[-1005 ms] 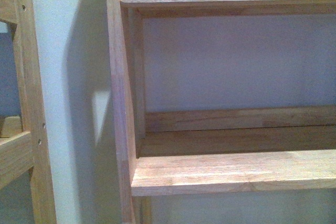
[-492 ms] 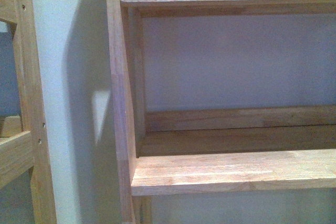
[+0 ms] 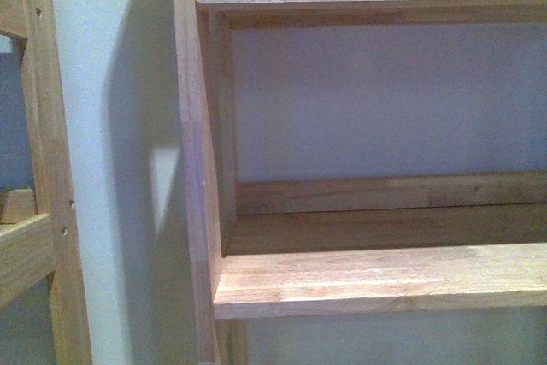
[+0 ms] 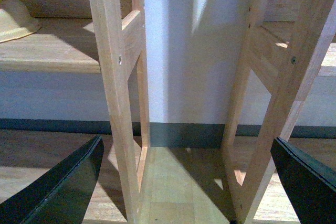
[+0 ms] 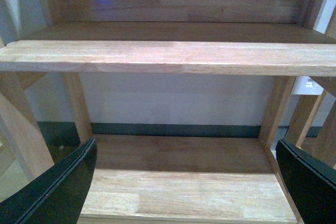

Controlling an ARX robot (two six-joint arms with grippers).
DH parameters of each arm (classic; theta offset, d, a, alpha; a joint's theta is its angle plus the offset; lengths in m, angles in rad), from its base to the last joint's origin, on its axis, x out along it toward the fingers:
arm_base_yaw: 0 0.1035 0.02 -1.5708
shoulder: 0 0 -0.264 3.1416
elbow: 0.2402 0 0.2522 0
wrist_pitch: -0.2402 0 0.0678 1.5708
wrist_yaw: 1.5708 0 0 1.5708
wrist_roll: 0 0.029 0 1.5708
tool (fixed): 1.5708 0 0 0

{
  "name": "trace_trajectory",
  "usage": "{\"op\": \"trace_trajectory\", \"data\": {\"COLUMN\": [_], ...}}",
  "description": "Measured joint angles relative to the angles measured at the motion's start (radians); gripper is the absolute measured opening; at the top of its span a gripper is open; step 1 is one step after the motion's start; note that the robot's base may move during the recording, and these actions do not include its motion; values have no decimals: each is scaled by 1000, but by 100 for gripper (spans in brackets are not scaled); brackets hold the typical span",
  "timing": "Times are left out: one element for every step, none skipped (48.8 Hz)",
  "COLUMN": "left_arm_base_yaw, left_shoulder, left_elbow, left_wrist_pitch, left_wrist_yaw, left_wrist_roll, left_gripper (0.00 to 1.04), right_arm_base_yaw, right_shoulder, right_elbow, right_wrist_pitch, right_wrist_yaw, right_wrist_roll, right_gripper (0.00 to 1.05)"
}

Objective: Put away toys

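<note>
While both tools gape, cream-yellow toy [image 4: 14, 19] rests on shelf [image 4: 58, 51].

Front view: close on wooden shelf unit [image 3: 376, 275], level, facing wall. Left wrist view: past spread left gripper [image 4: 186, 182], toward gap between two shelf frames. Right wrist view: past right gripper [image 5: 184, 187], toward same unit's lower shelves.
</note>
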Motion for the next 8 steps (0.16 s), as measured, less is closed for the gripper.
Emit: {"op": "trace_trajectory", "data": {"left_arm_base_yaw": [0,0,0,0,0,0,0,0], "left_shoulder": [0,0,0,0,0,0,0,0], "left_elbow": [0,0,0,0,0,0,0,0], "left_wrist_pitch": [0,0,0,0,0,0,0,0], "left_wrist_yaw": [0,0,0,0,0,0,0,0], "left_wrist_roll": [0,0,0,0,0,0,0,0], "left_gripper": [99,99,99,99,99,99,99,99], "right_arm_base_yaw": [0,0,0,0,0,0,0,0], "right_shoulder": [0,0,0,0,0,0,0,0], "right_elbow": [0,0,0,0,0,0,0,0], "right_wrist_pitch": [0,0,0,0,0,0,0,0], "right_wrist_yaw": [0,0,0,0,0,0,0,0], "right_wrist_roll": [0,0,0,0,0,0,0,0], "right_gripper": [104,104,104,104,104,104,104,104]}}
